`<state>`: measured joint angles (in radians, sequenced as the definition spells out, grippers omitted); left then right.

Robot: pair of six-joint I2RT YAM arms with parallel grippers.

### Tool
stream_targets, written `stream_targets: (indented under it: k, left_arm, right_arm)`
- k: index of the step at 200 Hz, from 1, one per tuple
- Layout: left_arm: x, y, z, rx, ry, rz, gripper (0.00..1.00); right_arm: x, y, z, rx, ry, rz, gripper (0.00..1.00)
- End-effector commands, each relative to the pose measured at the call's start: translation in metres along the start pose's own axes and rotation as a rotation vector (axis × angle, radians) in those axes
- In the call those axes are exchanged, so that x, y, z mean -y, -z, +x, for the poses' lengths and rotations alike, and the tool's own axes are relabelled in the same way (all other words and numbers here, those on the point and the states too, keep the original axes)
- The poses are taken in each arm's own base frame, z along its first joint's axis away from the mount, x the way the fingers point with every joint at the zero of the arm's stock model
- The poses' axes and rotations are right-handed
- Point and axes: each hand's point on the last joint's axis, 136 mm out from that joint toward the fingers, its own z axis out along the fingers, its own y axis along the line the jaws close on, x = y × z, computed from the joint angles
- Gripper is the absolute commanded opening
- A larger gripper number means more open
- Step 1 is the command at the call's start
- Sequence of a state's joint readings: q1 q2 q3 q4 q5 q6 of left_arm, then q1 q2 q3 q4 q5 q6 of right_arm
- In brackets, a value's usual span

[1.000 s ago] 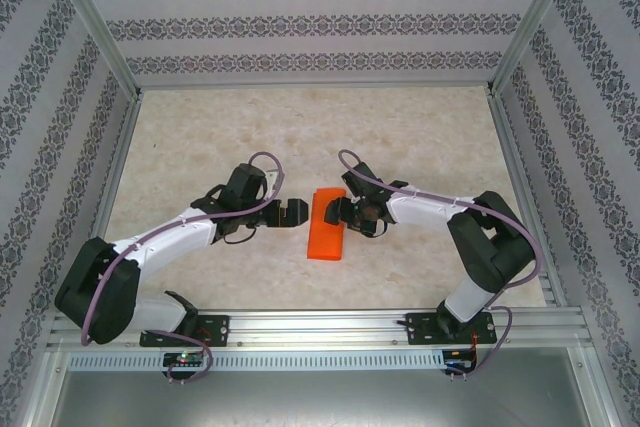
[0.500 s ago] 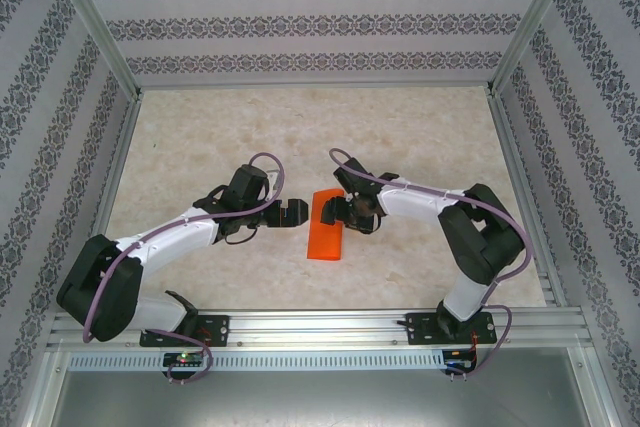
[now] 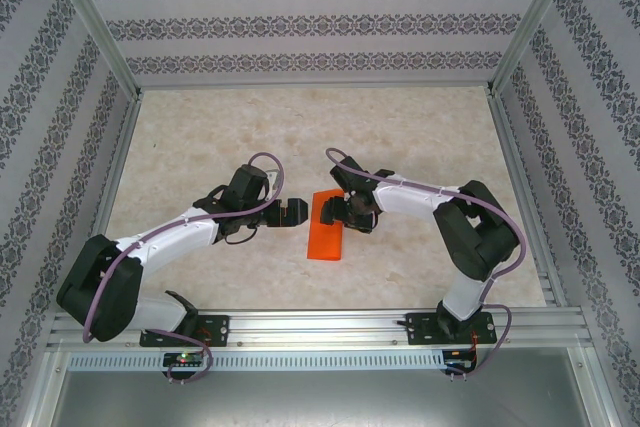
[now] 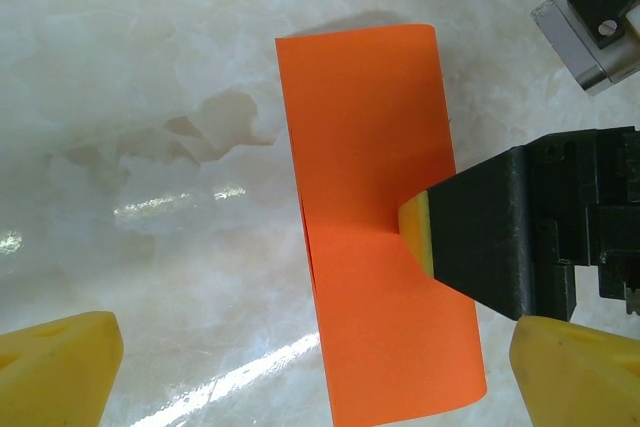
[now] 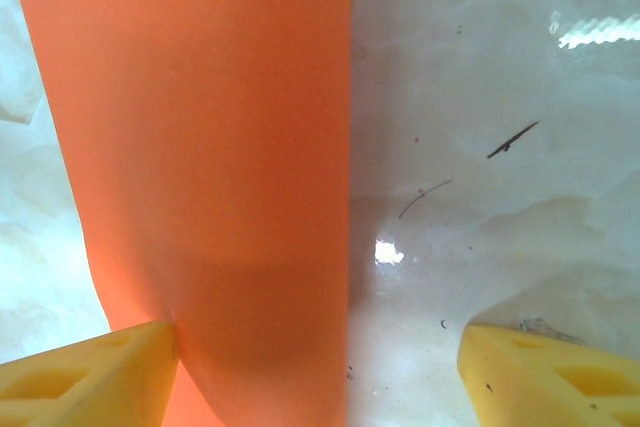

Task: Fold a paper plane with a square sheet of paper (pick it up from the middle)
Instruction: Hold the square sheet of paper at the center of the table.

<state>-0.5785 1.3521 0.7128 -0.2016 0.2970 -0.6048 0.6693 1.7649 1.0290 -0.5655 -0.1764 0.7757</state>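
The square sheet of paper (image 3: 327, 227) is bright orange and lies on the marble table (image 3: 200, 137), folded into a narrow rectangle (image 4: 375, 237) with its layers doubled. The paper plane is out of view. My left gripper (image 3: 292, 213) hovers open just left of the strip, its yellow fingertips (image 4: 60, 367) spread wide over bare table. My right gripper (image 3: 335, 212) is open at the strip's right edge. One of its yellow pads (image 4: 415, 232) rests on the paper (image 5: 200, 147); the other fingertip (image 5: 550, 377) is over bare table.
Patterned walls and aluminium frame posts (image 3: 95, 22) enclose the table on three sides. A metal rail (image 3: 320, 327) runs along the near edge by the arm bases. Bare marble stretches behind and beside the paper.
The right arm's elbow has swung inward and its gripper has shifted slightly left over the paper, jaws a little wider. The left arm and the paper stay put.
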Motion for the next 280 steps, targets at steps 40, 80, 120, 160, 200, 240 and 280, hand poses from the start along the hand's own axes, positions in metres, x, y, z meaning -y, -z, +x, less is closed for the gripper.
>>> stream_targets:
  k: [40,80,120,160,200,240,280]
  left_arm:
    - [0.011,0.001,-0.013,0.043,0.029,0.017,0.87]
    - [0.016,-0.008,-0.017,0.032,0.091,0.042,0.55]
    - [0.022,-0.027,-0.013,-0.025,0.139,0.075,0.16]
    - [0.019,-0.041,-0.011,-0.053,0.183,0.046,0.1]
    - [0.022,-0.051,-0.009,-0.082,0.188,0.048,0.06]
    - [0.019,-0.053,-0.008,-0.087,0.186,0.029,0.06]
    - [0.015,-0.053,-0.006,-0.087,0.191,0.012,0.07]
  right_arm:
    - [0.026,-0.026,0.018,-0.054,-0.025,0.115,0.77]
    - [0.031,-0.028,0.02,-0.061,-0.024,0.142,0.77]
    - [0.033,-0.032,0.022,-0.065,-0.037,0.159,0.77]
    - [0.037,-0.034,0.023,-0.072,-0.032,0.186,0.77]
    - [0.041,-0.032,0.023,-0.072,-0.025,0.211,0.76]
    - [0.036,-0.028,0.019,-0.062,-0.014,0.176,0.75]
    - [0.038,-0.033,0.02,-0.073,-0.016,0.195,0.74]
